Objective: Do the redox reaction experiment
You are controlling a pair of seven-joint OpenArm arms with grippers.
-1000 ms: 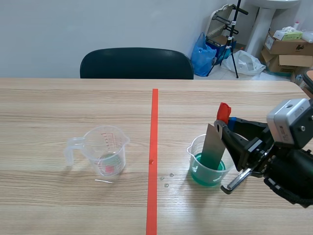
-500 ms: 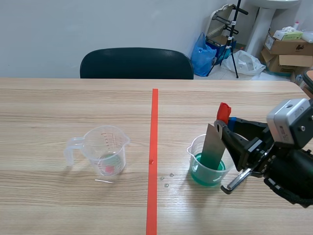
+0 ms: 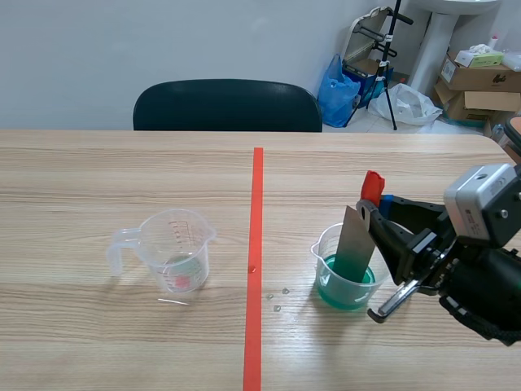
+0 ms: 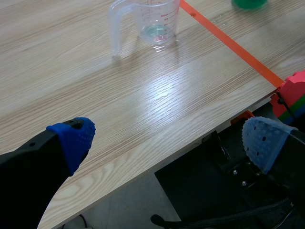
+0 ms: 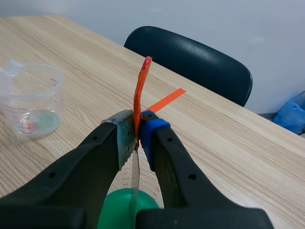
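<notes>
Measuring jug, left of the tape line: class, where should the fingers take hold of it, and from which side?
Grip the handle of the measuring jug, coming in level from the robot's left. The handle sticks out on that side, and the jug stands upright with a little liquid in it, so a sideways hold probably keeps it steady.

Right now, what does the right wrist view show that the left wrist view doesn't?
Right wrist only: the right gripper shut on the red-tabbed metal strip, and the black chair. Left wrist only: the left gripper, open and empty. Both: the clear measuring cup, the beaker of green liquid and the tape line.
</notes>
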